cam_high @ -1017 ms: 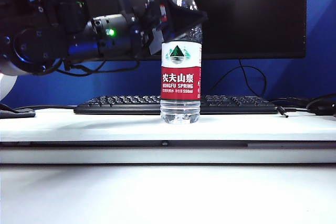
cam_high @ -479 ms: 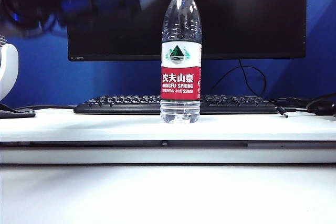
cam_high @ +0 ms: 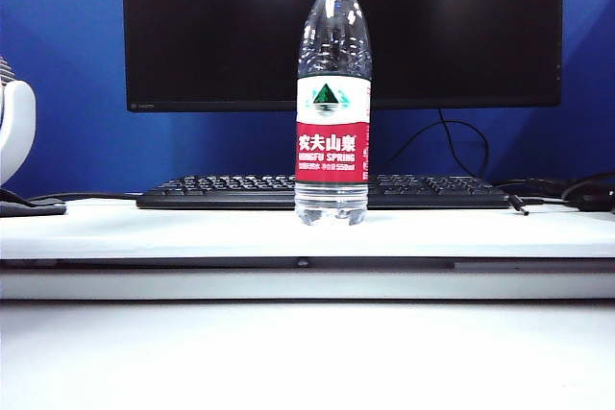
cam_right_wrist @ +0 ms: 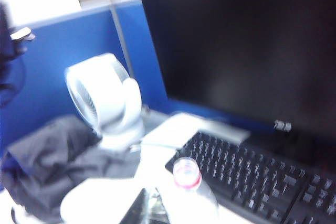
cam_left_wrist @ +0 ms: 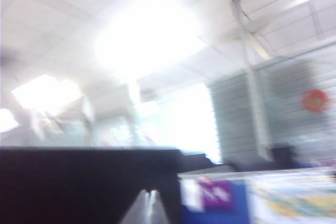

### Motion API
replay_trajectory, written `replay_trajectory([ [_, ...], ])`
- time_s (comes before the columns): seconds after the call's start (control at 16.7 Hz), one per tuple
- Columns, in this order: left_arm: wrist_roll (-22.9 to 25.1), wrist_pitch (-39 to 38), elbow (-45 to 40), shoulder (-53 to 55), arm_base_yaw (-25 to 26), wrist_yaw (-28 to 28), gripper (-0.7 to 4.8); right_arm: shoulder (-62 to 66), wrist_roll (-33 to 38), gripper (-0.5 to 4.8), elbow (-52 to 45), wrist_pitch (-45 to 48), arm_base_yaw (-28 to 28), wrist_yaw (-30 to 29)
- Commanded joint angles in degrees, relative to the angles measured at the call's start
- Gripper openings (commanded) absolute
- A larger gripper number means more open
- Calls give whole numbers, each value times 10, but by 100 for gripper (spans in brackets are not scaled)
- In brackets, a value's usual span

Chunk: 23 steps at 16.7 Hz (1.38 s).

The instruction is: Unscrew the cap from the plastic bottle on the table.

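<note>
Upright on the table (cam_high: 192, 228), the plastic bottle (cam_high: 332, 141) stands just before the black keyboard (cam_high: 423, 191), its neck open with only the red ring around it; the cap shows nowhere. Little water remains, near its base. Left gripper (cam_left_wrist: 149, 205) is clenched, aimed ceilingward; right gripper (cam_right_wrist: 149, 208) is clenched well above the bottle's mouth.

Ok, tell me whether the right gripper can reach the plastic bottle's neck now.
Probably yes. The right gripper, shut, sits well above the plastic bottle and its open neck, with nothing between them; the left gripper points at the ceiling.
</note>
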Motion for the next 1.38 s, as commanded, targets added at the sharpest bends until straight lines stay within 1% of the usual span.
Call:
replay_trajectory([
  [0.06,-181,5,0,-147,100,200,-5,-43,2,-1,4,12,0,-2],
  [0.12,-187,-10,-7,-195,111,217,-6,-56,2,-1,4,8,1,-13],
  [0.18,-181,-44,-15,-236,116,210,-5,-66,2,-1,4,0,1,-27],
  [0.24,-149,-165,-36,-308,120,159,-6,-90,2,-1,4,-21,0,-30],
  [0.3,-98,-276,-56,-361,120,121,-6,-106,2,-1,4,-38,0,-33],
  [0.36,-58,-377,-70,-406,120,84,-6,-121,2,-1,4,-57,0,-34],
  [0.42,54,-642,-87,-516,120,-7,-6,-149,2,-1,4,-90,0,-34],
  [0.48,113,-762,-88,-568,120,-50,-6,-162,2,-1,4,-106,0,-34],
  [0.54,149,-843,-88,-608,120,-77,-6,-172,2,-1,4,-120,0,-34],
  [0.6,186,-942,-90,-658,120,-111,-6,-188,2,-1,4,-146,0,-34],
  [0.66,195,-1008,-82,-659,120,-110,-6,-194,2,-1,2,-165,0,-34],
  [0.78,204,-1066,-91,-660,121,-160,-6,-209,2,-1,1,-193,-1,-39],
  [0.84,228,-1090,-103,-660,121,-205,-6,-212,2,-1,0,-202,0,-40],
  [0.9,250,-1090,-126,-660,122,-234,-5,-218,2,-1,0,-211,0,-40],
  [0.96,268,-1069,-172,-660,122,-262,-5,-220,2,-1,0,-225,0,-40],
  [1.02,254,-1013,-218,-660,122,-262,-6,-222,2,-1,0,-243,0,-41],
  [1.08,228,-954,-256,-660,121,-240,-6,-222,-1,-1,0,-269,0,-40],
  [1.14,184,-911,-288,-660,121,-226,-6,-223,-13,-1,0,-297,-1,-38],
  [1.2,124,-873,-318,-660,121,-194,-6,-223,-16,-1,-9,-309,-1,-24],
  [1.26,80,-850,-352,-660,120,-151,-6,-225,-16,-1,-26,-314,-1,19],
  [1.32,73,-850,-374,-660,120,-120,-6,-225,-16,-1,-49,-304,-1,71],
  [1.38,73,-852,-390,-660,120,-107,-6,-225,-16,-1,-68,-289,-1,103],
])
